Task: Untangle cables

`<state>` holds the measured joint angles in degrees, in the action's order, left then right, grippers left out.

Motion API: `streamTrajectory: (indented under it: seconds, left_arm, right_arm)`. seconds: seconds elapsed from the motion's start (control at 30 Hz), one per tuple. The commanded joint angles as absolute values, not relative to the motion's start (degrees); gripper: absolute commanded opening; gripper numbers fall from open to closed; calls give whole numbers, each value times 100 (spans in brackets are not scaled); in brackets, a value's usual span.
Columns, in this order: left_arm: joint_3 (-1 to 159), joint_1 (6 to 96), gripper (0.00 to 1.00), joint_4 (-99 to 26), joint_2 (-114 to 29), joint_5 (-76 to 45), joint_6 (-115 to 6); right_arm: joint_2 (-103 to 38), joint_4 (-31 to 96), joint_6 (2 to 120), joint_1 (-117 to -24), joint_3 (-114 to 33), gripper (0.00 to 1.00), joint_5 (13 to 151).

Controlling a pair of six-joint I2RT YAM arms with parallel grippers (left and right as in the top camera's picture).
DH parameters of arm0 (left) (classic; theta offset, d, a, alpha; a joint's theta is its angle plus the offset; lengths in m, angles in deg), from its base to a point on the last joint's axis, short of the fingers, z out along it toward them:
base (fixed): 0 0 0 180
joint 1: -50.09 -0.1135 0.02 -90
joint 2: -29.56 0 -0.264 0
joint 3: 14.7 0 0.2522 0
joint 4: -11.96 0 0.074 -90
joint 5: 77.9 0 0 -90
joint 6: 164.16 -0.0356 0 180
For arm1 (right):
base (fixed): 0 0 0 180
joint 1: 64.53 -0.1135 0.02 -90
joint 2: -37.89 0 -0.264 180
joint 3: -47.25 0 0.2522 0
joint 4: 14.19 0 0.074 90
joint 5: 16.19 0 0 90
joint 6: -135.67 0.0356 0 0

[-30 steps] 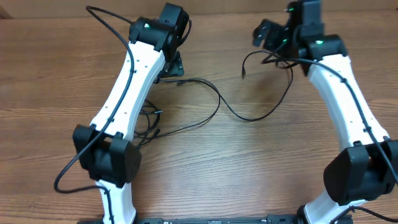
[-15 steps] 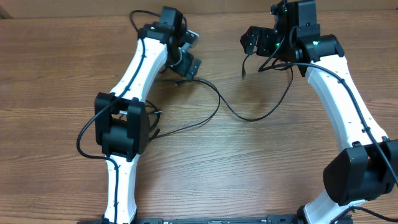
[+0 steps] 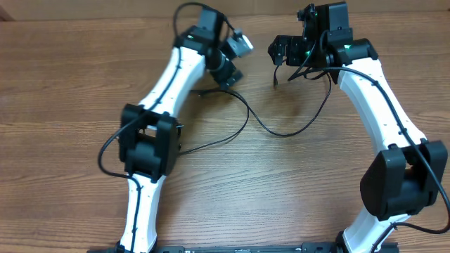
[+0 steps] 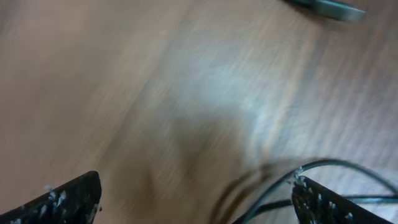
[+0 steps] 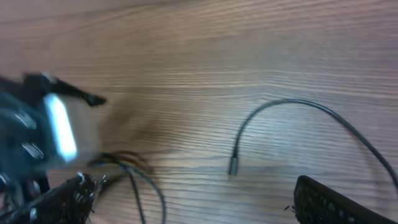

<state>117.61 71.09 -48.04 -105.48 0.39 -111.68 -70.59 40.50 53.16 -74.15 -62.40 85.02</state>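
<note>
A thin black cable point(image 3: 271, 132) snakes across the wooden table from under my left arm, dips in the middle and rises toward my right arm. Its loose plug end point(image 3: 275, 83) hangs below my right gripper point(image 3: 280, 50) and lies between the open fingers in the right wrist view point(image 5: 233, 167). Another cable point(image 3: 211, 144) runs out from under my left arm. My left gripper point(image 3: 235, 56) is open above the table. In the blurred left wrist view a cable point(image 4: 336, 165) passes by its right finger. Both grippers point(image 4: 196, 186) point(image 5: 193, 193) are empty.
The two grippers are close together at the back of the wooden table point(image 3: 70, 84). My left gripper shows as a blurred shape point(image 5: 43, 124) in the right wrist view. My left arm point(image 3: 169, 91) covers part of the cables.
My left arm has swung to the right and back, bringing its gripper close to my right gripper. My right gripper has shifted a little to the left. The cables lie about as before.
</note>
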Motion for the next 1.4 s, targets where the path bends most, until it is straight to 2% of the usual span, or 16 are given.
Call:
streamTrajectory:
  seconds: [0.0, 0.1, 0.23, 0.33, 0.47, 0.53, 0.73, 0.87, 1.03, 1.2, 1.37]
  left_arm:
    - [11793, 7513, 97, -5070, -10894, 201, -11583]
    - [11793, 7677, 97, -5269, -10946, 409, -11636]
    - [11835, 7789, 98, -5431, -10905, 671, -11435]
    - [11957, 7802, 95, -5621, -10784, 702, -10840]
    - [12174, 7804, 97, -6141, -10513, 217, -11301]
    - [12375, 7834, 100, -6506, -10332, 249, -11504]
    - [12641, 7867, 100, -6983, -9884, 271, -11723]
    - [12604, 7878, 100, -7380, -9860, -155, -12615]
    - [12119, 7878, 96, -6965, -9906, -601, -13244]
    - [11369, 7904, 96, -6342, -9987, -597, -13249]
    - [10886, 7907, 96, -6261, -9987, -594, -13207]
  right_arm:
    - [-7046, 4043, 5469, -7367, -6260, 100, 7695]
    - [-7044, 4135, 6453, -7144, -6400, 100, 7638]
    - [-7040, 4498, 7602, -6633, -6723, 99, 8388]
    - [-7024, 4552, 7832, -6342, -6802, 98, 8958]
    - [-7024, 4686, 7819, -6187, -6800, 97, 8805]
    - [-7024, 4784, 7596, -6187, -6800, 97, 8668]
    - [-7024, 4895, 7248, -6194, -6798, 100, 8414]
    - [-7026, 4801, 6590, -6194, -6798, 100, 8375]
    - [-7026, 4788, 6125, -6058, -6798, 100, 8239]
    - [-7026, 4738, 6195, -5791, -6798, 100, 8156]
    - [-7026, 4729, 6210, -5608, -6798, 100, 8156]
